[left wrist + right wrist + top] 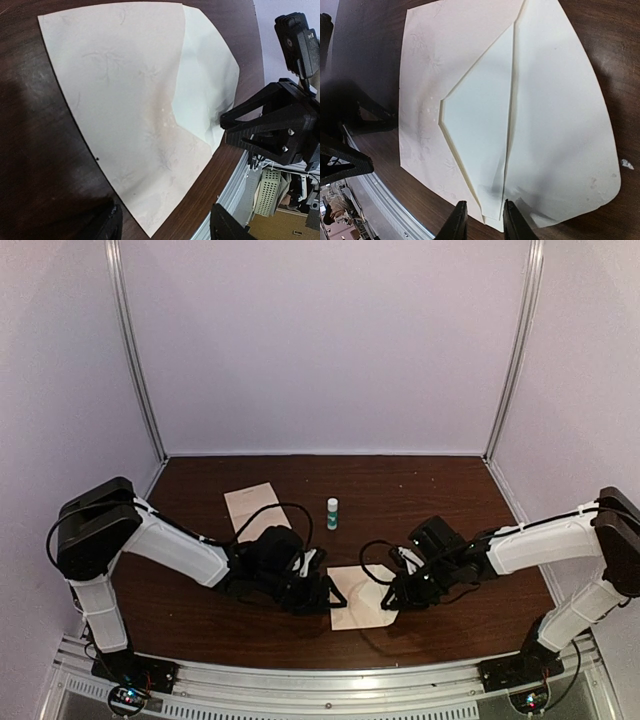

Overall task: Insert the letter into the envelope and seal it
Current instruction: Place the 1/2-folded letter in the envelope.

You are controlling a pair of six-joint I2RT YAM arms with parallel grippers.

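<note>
The envelope (362, 598) lies flat on the table between both grippers, with its pointed flap (560, 125) folded open and a pale inner face (480, 125) showing in the V-shaped mouth. I cannot tell whether the letter is inside. My left gripper (318, 592) is open, its fingers (107, 225) set wide on either side of the envelope's near corner (150, 227) without touching it. My right gripper (482, 222) is open by a narrow gap. Its fingertips (457, 220) stand on either side of the envelope's corner at the flap fold, apart from the paper.
A flat pale paper sheet (252, 508) lies at the back left. A small white bottle with a green label (332, 512) stands upright behind the envelope. The metal rail of the table's near edge (385, 200) runs close to the envelope.
</note>
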